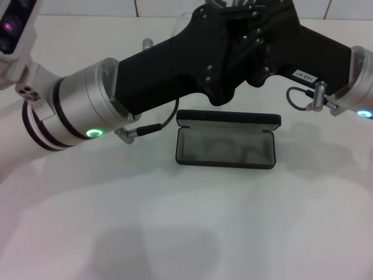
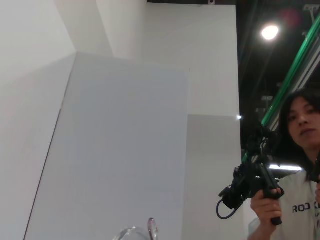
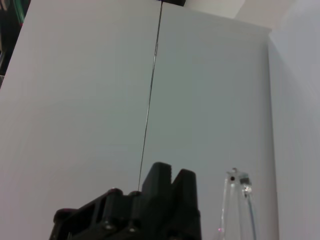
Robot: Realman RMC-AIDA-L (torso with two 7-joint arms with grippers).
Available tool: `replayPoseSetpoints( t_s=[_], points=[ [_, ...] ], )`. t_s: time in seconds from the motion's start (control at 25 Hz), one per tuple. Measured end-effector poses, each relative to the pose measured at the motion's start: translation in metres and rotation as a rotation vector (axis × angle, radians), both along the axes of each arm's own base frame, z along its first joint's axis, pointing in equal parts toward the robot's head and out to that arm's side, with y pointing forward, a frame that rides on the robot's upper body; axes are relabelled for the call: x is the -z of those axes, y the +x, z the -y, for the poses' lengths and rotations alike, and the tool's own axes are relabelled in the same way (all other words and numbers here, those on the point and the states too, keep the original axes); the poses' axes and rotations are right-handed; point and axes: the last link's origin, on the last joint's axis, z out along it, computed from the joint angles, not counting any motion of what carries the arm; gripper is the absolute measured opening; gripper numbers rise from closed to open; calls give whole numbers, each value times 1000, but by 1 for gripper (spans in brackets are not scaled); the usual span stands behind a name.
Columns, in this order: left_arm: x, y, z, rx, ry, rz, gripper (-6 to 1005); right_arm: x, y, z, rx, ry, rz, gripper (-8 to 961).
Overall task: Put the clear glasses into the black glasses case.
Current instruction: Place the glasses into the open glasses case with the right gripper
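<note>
The black glasses case (image 1: pixel 225 146) lies open on the white table at the middle, grey lining up and its lid standing at the far side. Both arms meet just beyond and above it: my left gripper (image 1: pixel 221 35) reaches in from the left and my right gripper (image 1: pixel 262 29) from the right, their black bodies overlapping. The clear glasses are raised there. A faint clear edge (image 1: pixel 182 26) shows beside the left gripper, a curved clear piece (image 2: pixel 135 233) in the left wrist view, and a thin clear temple arm (image 3: pixel 240 205) in the right wrist view. Which gripper holds them is hidden.
White wall panels (image 3: pixel 100 100) stand behind the table. A person (image 2: pixel 300 150) holding a black camera rig (image 2: pixel 252 187) stands off to one side. Thin cables (image 1: pixel 157 125) hang from both wrists near the case. A black gripper part (image 3: pixel 150 210) sits close to the temple arm.
</note>
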Motion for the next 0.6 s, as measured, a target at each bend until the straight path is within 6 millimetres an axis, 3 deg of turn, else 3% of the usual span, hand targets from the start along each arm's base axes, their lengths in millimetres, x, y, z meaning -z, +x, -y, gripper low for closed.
replayPoseSetpoints(
  t_s=[0.4,0.6],
  points=[
    [-2,-5,2,-15,-2,4,68,-6,5,1,24,27,-20,116],
    [-12,-17,4,-43,23,25,68,-14,10,3,31,46,-32,117]
  ],
)
